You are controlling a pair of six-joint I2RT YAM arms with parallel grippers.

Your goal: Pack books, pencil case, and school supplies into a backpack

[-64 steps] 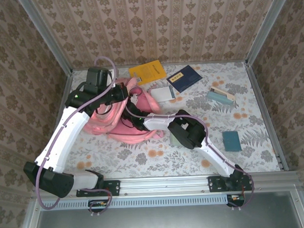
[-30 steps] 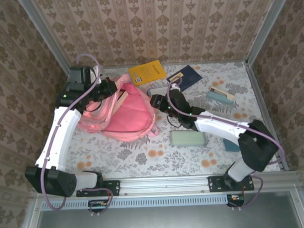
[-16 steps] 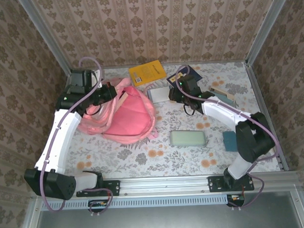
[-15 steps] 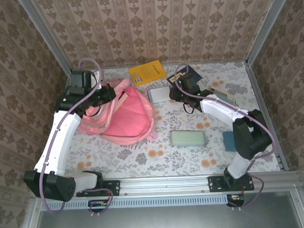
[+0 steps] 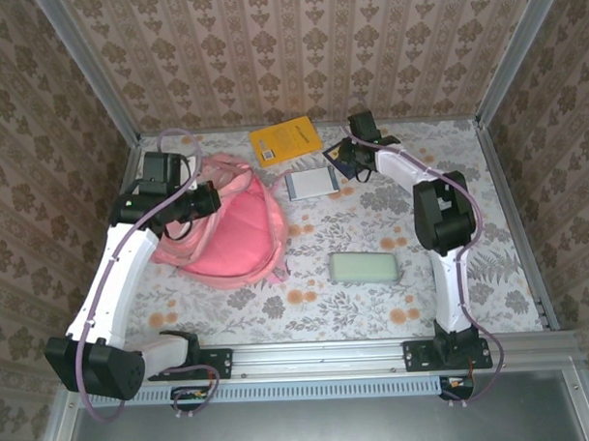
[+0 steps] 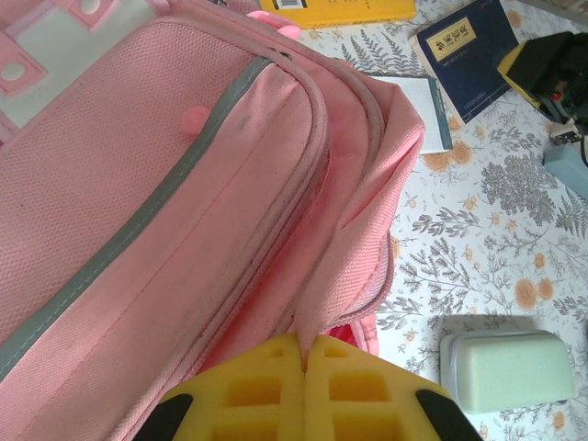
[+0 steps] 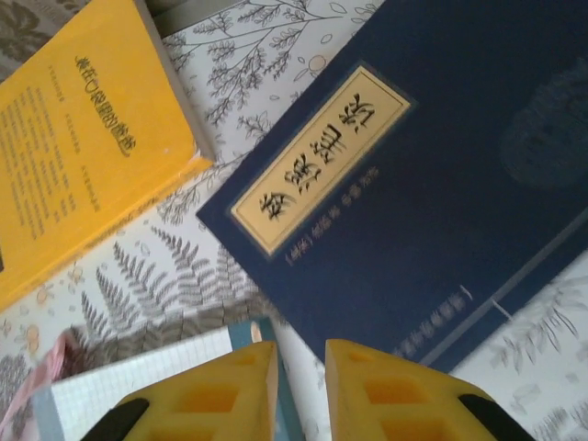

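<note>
Clenched, the left jaws grip a fold of the pink backpack (image 5: 232, 223): from the left wrist the two yellow pads (image 6: 257, 395) meet with a flap of pink fabric pinched in the seam between them. That backpack lies slumped on the left part of the floral tabletop (image 5: 488, 233), its grey-trimmed front panel and white patch facing up. Just beyond its far right corner, close to the back wall, lies the yellow-orange book (image 5: 286, 140), flat and slightly turned. Right of the backpack and nearer than that book sits the whitish pad (image 5: 311, 182) with pale blue edges, close to the backpack. Next comes the navy book with the gold label (image 7: 441, 202), flat at the back of the tabletop, one corner close beside the yellow-orange book. Over its near corner hang the right jaws, parted by a narrow gap with nothing between the yellow fingers (image 7: 211, 395); one finger is above the pad's edge, the other above the navy cover. Whether they touch either I cannot tell. Nearer the arms' bases, on open tabletop well apart from the books, rests the mint-green pencil case (image 5: 366, 267), just left of the right arm (image 5: 439, 215).
</note>
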